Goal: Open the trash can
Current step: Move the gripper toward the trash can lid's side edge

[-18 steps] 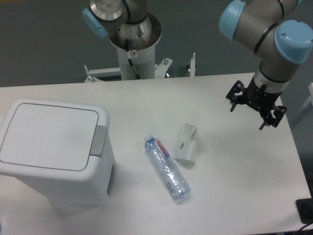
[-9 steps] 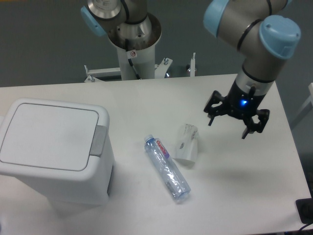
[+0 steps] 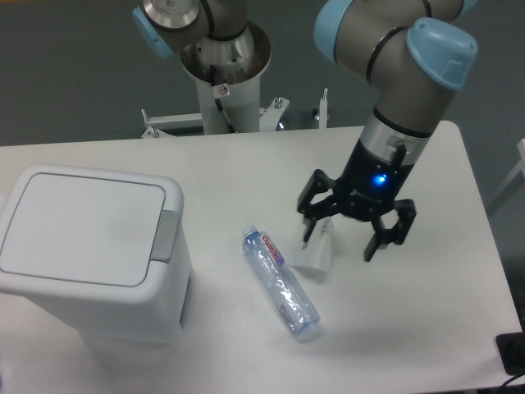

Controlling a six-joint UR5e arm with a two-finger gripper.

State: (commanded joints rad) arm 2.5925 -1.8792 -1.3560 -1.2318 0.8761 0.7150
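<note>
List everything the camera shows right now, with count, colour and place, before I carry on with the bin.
trash can: one, white with a grey push tab on its rim, lid shut, at the left of the table.
bottle: one, clear plastic with a red label near its cap, lying on its side at the table's middle, right of the trash can.
packet: one, small and white, lying just right of the bottle, partly behind the gripper.
table: one, white, under all of these.
arm base: one, grey with a light blue cap, behind the table's far edge.
gripper: one, black, fingers spread and empty, above the packet.
</note>
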